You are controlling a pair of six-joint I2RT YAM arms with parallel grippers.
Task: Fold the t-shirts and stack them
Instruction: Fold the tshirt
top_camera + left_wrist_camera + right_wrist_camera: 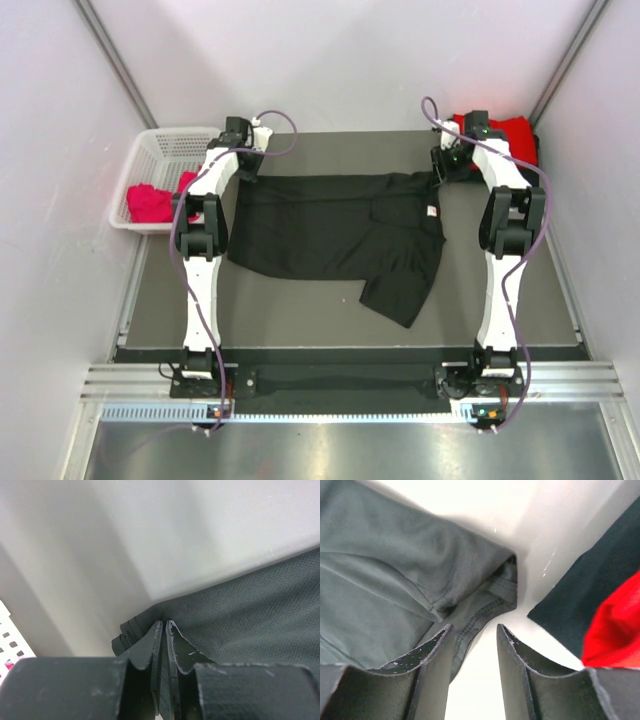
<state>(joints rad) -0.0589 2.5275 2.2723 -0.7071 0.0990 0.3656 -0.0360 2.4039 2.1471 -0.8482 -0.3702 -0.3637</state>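
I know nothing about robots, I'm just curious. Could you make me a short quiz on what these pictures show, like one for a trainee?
1. What lies in the white basket?
A) pink-red cloth
B) a folded black shirt
C) a spare gripper
2. True or false: the right gripper is clamped shut.
3. What colour is the t-shirt spread out on the table?

Key
1. A
2. False. Its jaws stand apart, and the shirt's hem lies just beyond them.
3. Black
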